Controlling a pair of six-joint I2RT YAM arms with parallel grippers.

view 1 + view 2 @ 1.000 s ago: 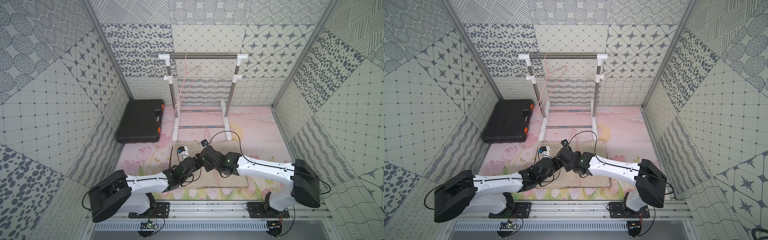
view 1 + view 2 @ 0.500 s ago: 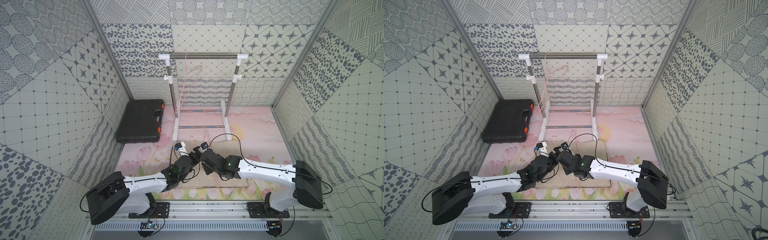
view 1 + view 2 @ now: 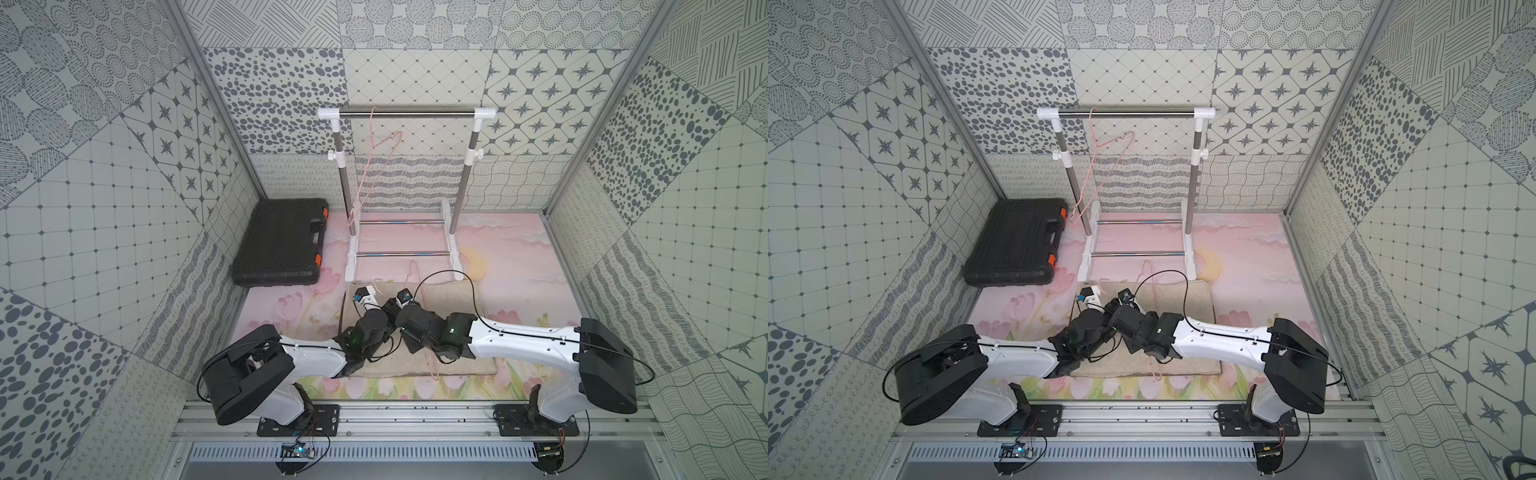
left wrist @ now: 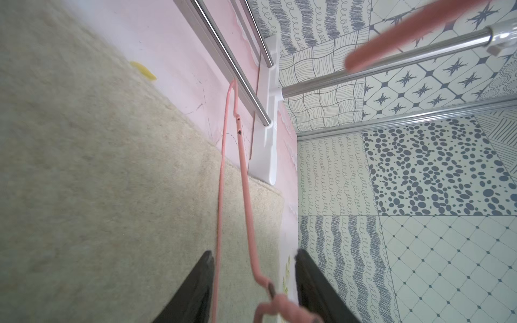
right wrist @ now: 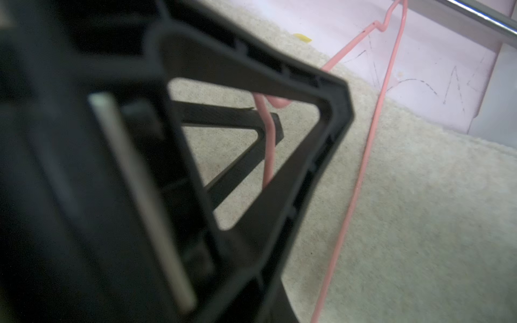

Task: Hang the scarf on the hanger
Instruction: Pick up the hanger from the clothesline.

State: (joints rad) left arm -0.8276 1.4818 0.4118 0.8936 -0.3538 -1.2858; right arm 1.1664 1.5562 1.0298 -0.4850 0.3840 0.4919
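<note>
Pink flowered desk (image 3: 519, 249) | scarf (image 3: 444, 297) flat on it, not yet threaded | hanger (image 4: 248, 195) across the scarf | left hand (image 4: 254, 253) jaws apart round its neck (grip not made) | right hand (image 3: 397, 307) together, hold unclear | all the hanging left to do

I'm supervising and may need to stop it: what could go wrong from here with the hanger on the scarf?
The left gripper has its fingers apart around the thin hanger, which lies on the scarf; closing could slip off the wire or pinch the fabric.
The hanger's far corner sits close to the rack's lower rail and might catch there when lifted.
The right gripper, apparently shut on the hanger, sits close beside the left; the wrists could bump.
</note>
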